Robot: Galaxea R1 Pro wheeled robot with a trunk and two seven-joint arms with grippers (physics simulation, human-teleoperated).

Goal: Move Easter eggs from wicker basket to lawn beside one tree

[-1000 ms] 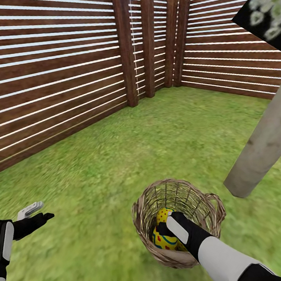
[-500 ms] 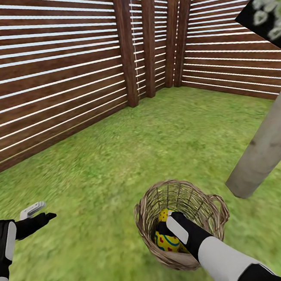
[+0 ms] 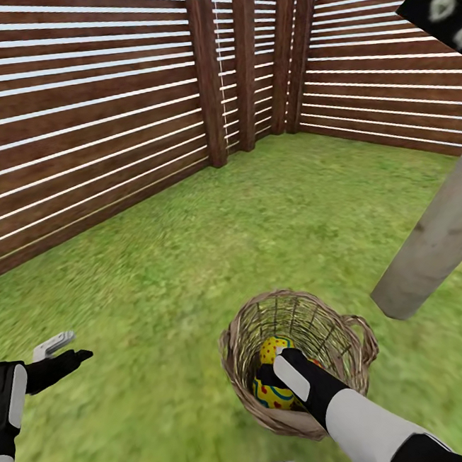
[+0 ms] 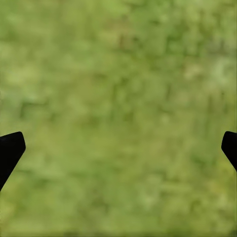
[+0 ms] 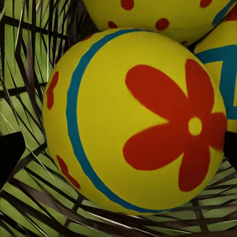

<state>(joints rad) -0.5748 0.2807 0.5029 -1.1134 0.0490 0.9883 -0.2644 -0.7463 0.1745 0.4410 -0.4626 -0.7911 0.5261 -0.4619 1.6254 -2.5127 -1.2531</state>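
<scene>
A: Your right fingers (image 3: 269, 373) are down inside the brown woven wicker basket (image 3: 237, 340), spread wide either side of a bright yellow egg with a blue band and a red flower (image 5: 133, 121). I can't tell if they touch it.

B: And the other eggs?

A: In the right wrist view, two more yellow eggs press against it, one with red dots (image 5: 163, 15), one with blue lines (image 5: 222, 64), all on the basket's see-through weave.

B: Your left fingers (image 3: 62, 352)?

A: Spread wide, holding nothing, above the mottled green lawn (image 3: 158, 281), well apart from the basket.

B: Room around it?

A: Open grass on every side. The smooth grey-beige trunk (image 3: 438, 238) stands near the basket's loop handle. The brown slatted wooden fence (image 3: 85, 132) lies well beyond.
</scene>
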